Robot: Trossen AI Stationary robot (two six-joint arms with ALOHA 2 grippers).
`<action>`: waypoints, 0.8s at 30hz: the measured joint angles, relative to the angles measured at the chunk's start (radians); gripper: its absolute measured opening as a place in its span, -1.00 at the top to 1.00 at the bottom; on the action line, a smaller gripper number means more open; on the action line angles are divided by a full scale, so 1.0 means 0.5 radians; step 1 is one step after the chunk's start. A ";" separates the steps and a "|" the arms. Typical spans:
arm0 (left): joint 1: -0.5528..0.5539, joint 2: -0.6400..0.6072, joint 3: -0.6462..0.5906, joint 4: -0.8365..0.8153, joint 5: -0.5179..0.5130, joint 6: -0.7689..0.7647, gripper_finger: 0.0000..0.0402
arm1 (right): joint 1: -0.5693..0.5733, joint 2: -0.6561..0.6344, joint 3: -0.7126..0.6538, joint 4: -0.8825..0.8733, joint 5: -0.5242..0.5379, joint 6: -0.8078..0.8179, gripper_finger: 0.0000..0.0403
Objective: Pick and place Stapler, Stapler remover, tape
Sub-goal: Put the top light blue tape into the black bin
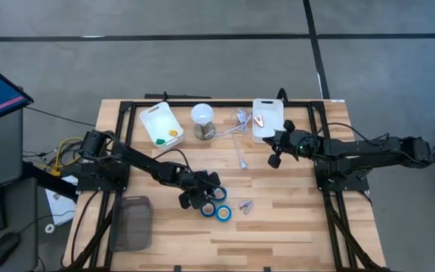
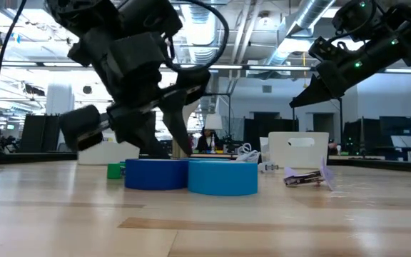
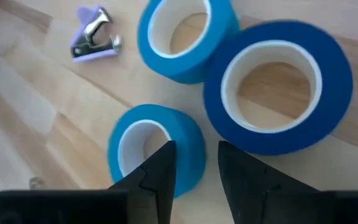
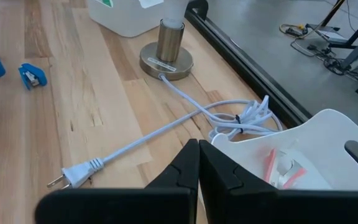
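Left gripper [image 3: 194, 171] low over tape rolls [image 1: 215, 205] at table [image 1: 293, 227] centre, fingers slightly spread, one finger [image 3: 160, 168] above rim of nearest roll [image 3: 154, 146], other outside its wall. Three blue rolls clustered, two touching. Purple staple remover [image 1: 245, 205] just beside rolls. Right gripper [image 4: 199, 163] raised near white bin [image 1: 266, 119], fingers pressed together, empty. White cord [image 4: 166, 127] below it.

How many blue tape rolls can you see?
3, all close together under the left gripper: the big dark roll, a lighter roll beside it, and the small roll one finger is over.
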 joint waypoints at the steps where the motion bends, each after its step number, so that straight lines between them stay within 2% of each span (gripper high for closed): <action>1: 0.000 0.014 0.002 0.008 0.002 -0.003 0.46 | 0.000 0.000 0.000 0.000 0.000 0.000 1.00; 8: 0.029 0.103 0.009 0.119 0.019 -0.019 0.46 | 0.000 0.000 0.000 -0.001 0.000 0.000 1.00; 24: 0.141 0.102 -0.005 0.288 -0.009 -0.318 0.46 | 0.000 -0.001 0.001 -0.009 0.000 0.000 1.00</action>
